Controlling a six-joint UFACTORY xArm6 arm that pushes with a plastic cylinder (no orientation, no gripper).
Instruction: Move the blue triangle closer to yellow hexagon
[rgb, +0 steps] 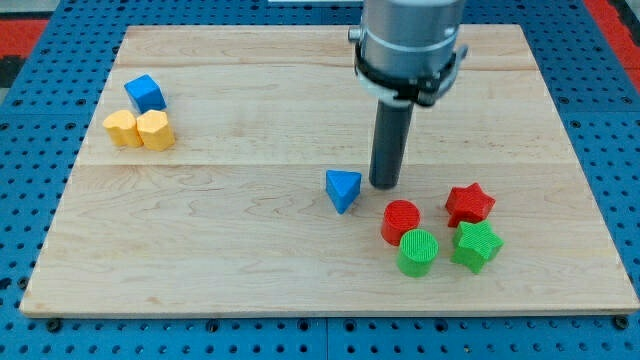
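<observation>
Wooden board (250, 150), unlabelled: my tip (384, 186) just right of blue triangle (342, 189).

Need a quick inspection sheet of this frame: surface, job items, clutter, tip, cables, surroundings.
Surface: wooden board, flat, pale.
Job's things: blue triangle near the board's middle; yellow hexagon far off at the view's left, touching a second yellow block.
Clutter: blue cube just above the yellow pair; red cylinder, green cylinder, red star and green star clustered at the view's lower right.
Grippers: none; my tip sits just to the view's right of the blue triangle.
Cables: nothing seen.
Surroundings: blue pegboard around the board, red area at the top corners.
</observation>
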